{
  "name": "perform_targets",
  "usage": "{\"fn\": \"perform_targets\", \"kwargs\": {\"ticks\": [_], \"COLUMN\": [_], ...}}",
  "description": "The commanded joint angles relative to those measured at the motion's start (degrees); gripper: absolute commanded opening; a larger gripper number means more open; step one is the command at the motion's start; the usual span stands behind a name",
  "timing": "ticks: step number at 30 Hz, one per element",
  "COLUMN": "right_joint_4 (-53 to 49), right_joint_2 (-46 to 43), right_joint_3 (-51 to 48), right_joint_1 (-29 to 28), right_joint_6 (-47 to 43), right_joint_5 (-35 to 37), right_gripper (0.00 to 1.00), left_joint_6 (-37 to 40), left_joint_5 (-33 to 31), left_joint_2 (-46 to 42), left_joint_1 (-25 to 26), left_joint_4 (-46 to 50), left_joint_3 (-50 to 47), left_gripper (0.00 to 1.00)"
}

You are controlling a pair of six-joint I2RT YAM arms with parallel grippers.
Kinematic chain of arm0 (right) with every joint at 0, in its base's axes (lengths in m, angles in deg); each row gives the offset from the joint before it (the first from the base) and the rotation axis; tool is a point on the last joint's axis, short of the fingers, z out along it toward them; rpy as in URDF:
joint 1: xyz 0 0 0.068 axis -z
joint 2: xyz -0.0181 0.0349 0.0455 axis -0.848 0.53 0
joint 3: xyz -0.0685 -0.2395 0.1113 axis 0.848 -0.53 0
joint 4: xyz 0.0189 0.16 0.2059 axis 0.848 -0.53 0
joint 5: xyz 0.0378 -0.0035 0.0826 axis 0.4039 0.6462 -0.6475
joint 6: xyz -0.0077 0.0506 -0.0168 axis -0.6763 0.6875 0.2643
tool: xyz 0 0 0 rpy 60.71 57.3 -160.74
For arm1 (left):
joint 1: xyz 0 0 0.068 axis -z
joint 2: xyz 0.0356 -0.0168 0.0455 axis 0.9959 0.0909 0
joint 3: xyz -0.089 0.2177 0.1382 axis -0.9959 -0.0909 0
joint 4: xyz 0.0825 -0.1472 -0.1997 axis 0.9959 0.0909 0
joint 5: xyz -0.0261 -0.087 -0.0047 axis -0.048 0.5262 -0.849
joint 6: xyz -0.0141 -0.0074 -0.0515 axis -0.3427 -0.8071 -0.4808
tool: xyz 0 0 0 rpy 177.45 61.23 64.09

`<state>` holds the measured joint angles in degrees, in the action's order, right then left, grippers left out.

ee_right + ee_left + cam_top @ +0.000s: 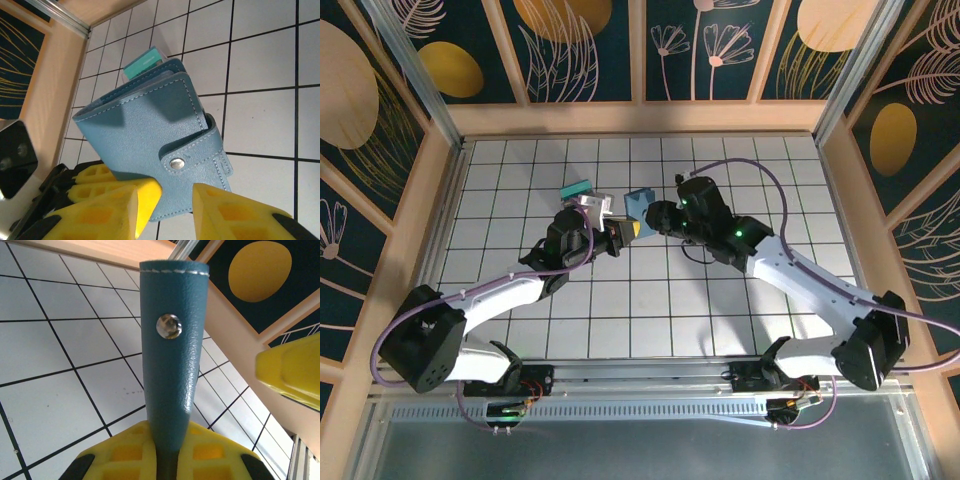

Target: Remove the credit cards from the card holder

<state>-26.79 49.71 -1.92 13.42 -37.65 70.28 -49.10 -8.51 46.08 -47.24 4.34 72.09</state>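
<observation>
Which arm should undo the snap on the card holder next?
Probably right. The left gripper is clamped on the card holder, holding it up; the right gripper is open, its fingers facing the snapped flap.

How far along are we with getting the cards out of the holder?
Done: the left gripper has the card holder clamped. In hand: the right gripper, open, sits at its lower edge, by the snap, which looks fastened. A teal box on the table shows past the far edge. Still to do: unsnap, open, pull the cards.
</observation>
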Motion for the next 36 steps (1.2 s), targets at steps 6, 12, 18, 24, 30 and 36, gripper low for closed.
{"fn": "perform_targets", "kwargs": {"ticks": [6,12,18,24,30,36], "right_joint_4": [-1.82,-0.62,-0.18,-1.31,-2.11,-1.61], "right_joint_2": [3.64,5.27,7.11,8.36,8.41,7.92], "right_joint_3": [3.17,3.38,4.26,4.22,3.01,1.5], "right_joint_1": [-0.6,-0.64,-0.67,-0.62,-0.43,-0.18], "right_joint_6": [-0.35,-0.74,-1.69,-1.98,-1.63,-1.14], "right_joint_5": [0.65,0.65,0.65,4.07,6.98,7.41], "right_gripper": [0.34,0.36,0.4,0.39,0.34,0.19], "left_joint_6": [0.09,0.04,0.19,0.4,0.37,0.27], "left_joint_5": [0.88,1.8,2.98,4.04,3.44,2.57], "left_joint_2": [0.94,1.22,1.33,0.67,0.08,-0.23], "left_joint_1": [0.25,0.34,0.34,0.32,0.3,0.33], "left_joint_4": [-1.95,-2.3,-2.76,-3.61,-3.66,-3.8], "left_joint_3": [2.43,2.43,2.43,2.07,1.76,1.53], "left_gripper": [0.0,0.0,0.0,0.0,0.0,0.0]}}
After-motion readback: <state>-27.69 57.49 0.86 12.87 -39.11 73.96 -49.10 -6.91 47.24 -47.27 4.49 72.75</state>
